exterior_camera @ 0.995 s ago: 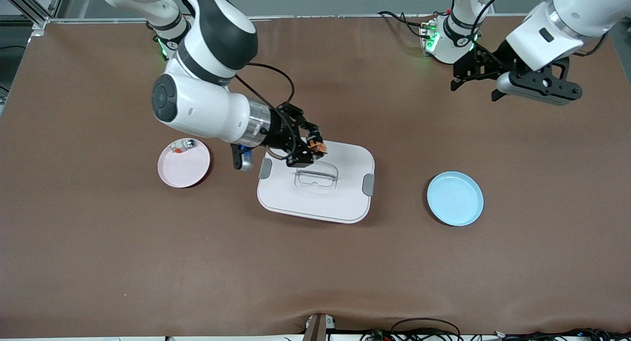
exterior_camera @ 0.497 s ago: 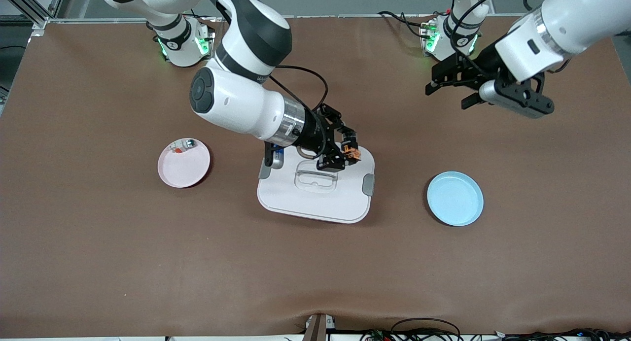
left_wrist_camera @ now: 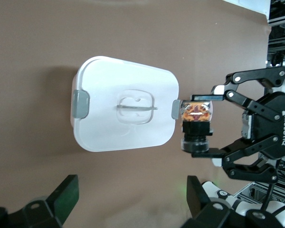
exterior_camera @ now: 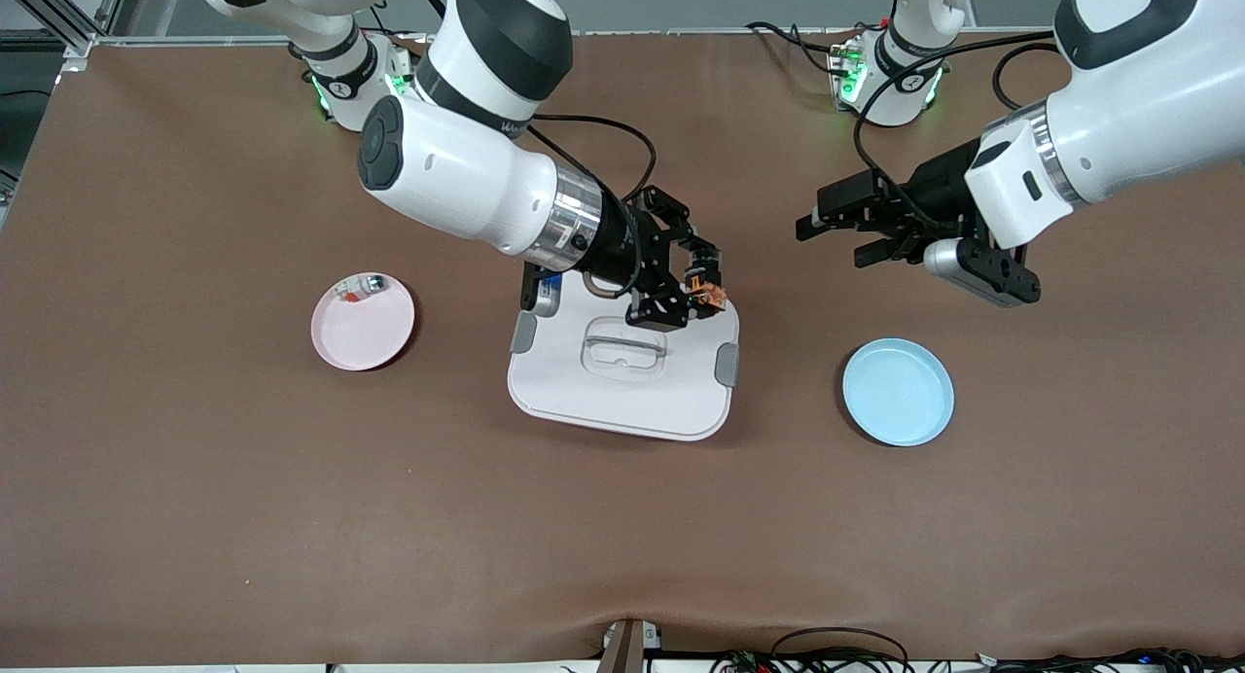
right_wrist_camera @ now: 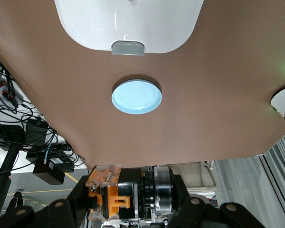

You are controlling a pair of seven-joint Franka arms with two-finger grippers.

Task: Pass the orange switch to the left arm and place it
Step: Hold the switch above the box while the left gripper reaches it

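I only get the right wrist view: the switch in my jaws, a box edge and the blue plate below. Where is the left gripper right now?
Observer: The left gripper hangs over bare table beside the box, toward the left arm's end, and not over the blue plate.
Operator: Is it ready to take the part from me?
Observer: Its jaws stand wide open and point toward the right gripper, which holds the orange switch over the box's corner at that end.
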